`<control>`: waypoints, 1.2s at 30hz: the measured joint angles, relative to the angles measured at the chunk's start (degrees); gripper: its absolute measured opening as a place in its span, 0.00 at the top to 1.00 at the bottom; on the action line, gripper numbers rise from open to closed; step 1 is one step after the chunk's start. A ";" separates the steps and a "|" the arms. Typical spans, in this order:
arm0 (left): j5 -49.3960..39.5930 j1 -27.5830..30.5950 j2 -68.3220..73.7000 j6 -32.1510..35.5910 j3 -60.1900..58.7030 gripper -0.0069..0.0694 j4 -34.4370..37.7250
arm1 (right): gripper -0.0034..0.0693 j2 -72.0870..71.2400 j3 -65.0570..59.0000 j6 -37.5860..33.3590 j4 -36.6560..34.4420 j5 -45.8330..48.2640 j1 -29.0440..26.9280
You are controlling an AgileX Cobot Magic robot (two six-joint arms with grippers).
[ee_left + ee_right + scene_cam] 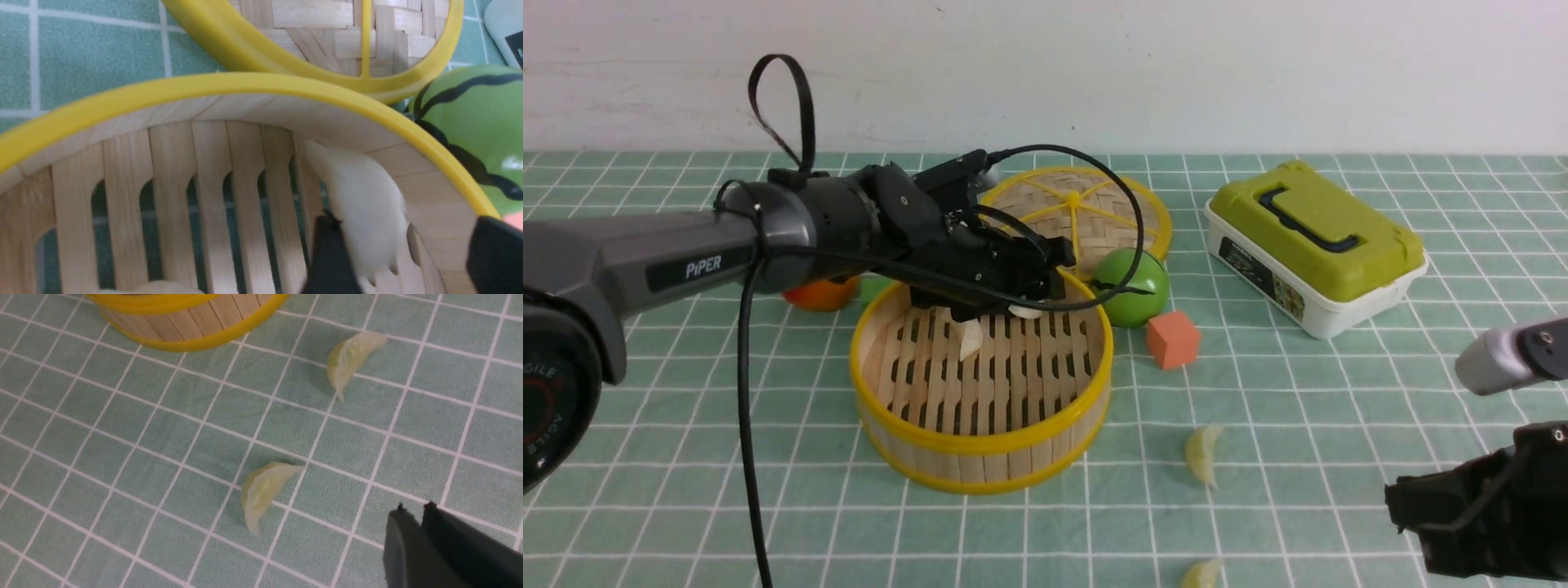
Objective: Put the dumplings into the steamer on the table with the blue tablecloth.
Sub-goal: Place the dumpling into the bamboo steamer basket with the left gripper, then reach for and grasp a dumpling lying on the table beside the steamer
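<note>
The steamer point(980, 445) stands mid-table on the blue tablecloth point(686, 457). My left gripper point(406, 220) hangs over its far inner wall with the jaws spread wide. A cream dumpling point(359, 204) lies blurred against one finger point(331, 253), free of the other. A second cream dumpling point(969, 339) rests on the slats. Two yellow-green dumplings point(351, 359) point(263, 488) lie on the cloth in front and to the right of the steamer point(184, 343). My right gripper point(414, 506) hovers near the closer one, its fingers together and empty.
Behind the steamer lies its woven lid point(1078, 208). A green watermelon-striped ball point(1131, 287) and an orange-red cube point(1173, 339) sit just right of it. A green-lidded box point(1311, 245) stands at the back right, and an orange fruit point(821, 294) shows under my left arm.
</note>
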State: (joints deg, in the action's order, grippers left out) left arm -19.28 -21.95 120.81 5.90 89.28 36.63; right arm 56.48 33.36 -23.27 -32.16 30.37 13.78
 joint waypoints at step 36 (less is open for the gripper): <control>-32.42 0.44 -83.70 -11.39 -51.27 0.93 -34.88 | 0.52 46.88 34.89 37.69 29.56 4.75 11.91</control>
State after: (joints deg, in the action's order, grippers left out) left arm -51.70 -21.52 37.11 -5.50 38.01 1.75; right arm 103.36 68.25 14.43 -2.60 35.12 25.69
